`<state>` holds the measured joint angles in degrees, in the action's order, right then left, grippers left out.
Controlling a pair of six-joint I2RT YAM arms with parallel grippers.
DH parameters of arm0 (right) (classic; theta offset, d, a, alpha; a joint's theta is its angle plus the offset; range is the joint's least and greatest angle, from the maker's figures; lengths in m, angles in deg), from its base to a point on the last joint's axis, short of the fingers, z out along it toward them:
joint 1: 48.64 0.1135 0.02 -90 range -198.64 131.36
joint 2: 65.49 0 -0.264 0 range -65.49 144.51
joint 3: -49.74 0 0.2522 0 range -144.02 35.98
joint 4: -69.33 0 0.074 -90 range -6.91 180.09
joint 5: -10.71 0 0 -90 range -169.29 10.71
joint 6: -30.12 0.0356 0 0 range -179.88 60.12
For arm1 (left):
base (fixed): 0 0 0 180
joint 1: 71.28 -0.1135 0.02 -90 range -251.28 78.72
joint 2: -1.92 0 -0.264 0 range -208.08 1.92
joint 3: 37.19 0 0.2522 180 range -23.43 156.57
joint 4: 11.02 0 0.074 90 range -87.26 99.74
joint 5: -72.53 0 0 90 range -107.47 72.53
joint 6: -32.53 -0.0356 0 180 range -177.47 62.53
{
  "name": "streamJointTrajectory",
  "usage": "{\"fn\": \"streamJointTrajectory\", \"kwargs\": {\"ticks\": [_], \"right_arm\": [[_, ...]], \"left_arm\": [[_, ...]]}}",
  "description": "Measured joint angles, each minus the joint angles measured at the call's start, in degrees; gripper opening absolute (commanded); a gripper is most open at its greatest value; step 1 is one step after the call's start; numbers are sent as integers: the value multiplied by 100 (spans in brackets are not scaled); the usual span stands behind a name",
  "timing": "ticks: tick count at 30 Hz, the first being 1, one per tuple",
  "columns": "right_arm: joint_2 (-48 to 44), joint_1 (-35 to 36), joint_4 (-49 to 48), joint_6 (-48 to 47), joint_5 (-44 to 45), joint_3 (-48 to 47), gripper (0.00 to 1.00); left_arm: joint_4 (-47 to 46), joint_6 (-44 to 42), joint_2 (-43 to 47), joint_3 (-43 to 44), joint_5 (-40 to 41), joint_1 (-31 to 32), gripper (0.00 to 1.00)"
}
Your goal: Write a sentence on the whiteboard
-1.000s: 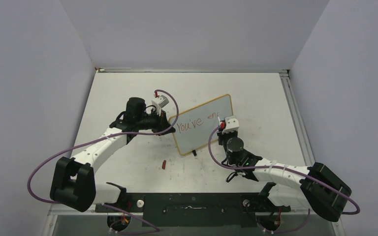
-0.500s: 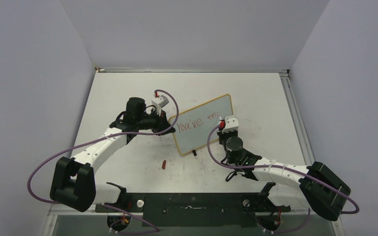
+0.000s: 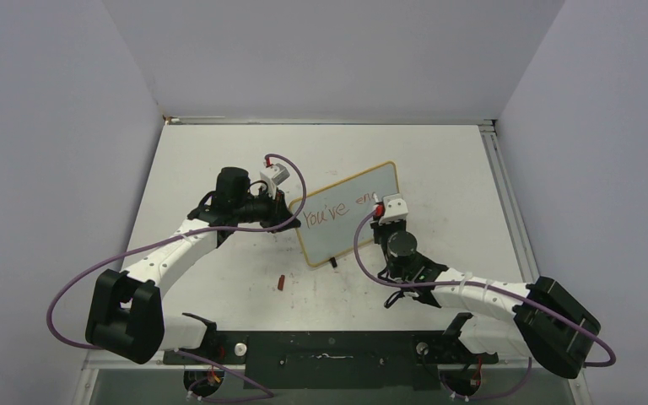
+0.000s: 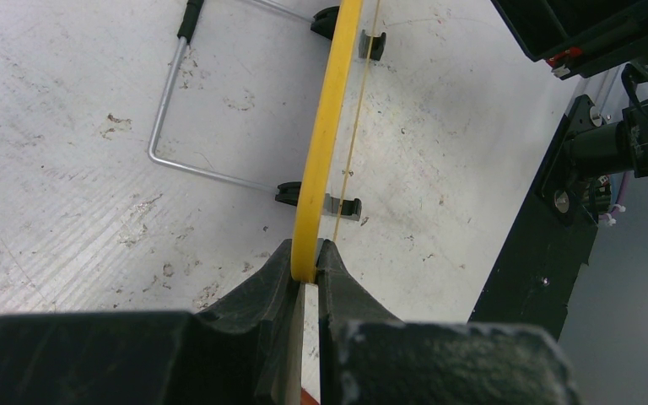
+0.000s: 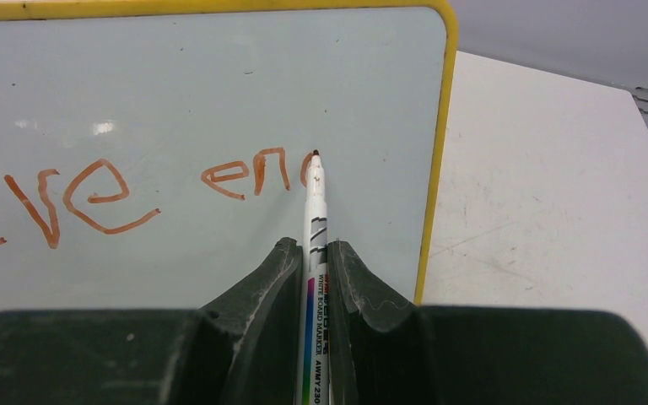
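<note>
The whiteboard stands tilted on its wire stand, yellow rim edge-on in the left wrist view. My left gripper is shut on the board's left edge. My right gripper is shut on a white marker, its tip touching the board's face. The sentence reads "You've en" in red, with a fresh stroke starting at the tip; it also shows in the top view.
A small red marker cap lies on the table near the front, left of the board. The board's wire stand rests on the scuffed tabletop. Grey walls enclose the table on three sides.
My right gripper has shifted slightly with the marker as it writes after "en". The left arm and board have not moved.
</note>
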<state>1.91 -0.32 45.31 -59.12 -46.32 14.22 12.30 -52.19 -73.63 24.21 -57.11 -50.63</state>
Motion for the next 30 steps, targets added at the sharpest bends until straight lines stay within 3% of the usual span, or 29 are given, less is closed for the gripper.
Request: {"fn": "streamJointTrajectory", "kwargs": {"ticks": [9, 30], "right_arm": [[-411, -68, 9, 28, 72, 90, 5], [0, -225, -122, -15, -76, 85, 5]], "left_arm": [[7, -2, 0, 0, 4, 0, 0], [15, 0, 11, 0, 17, 0, 0]]}}
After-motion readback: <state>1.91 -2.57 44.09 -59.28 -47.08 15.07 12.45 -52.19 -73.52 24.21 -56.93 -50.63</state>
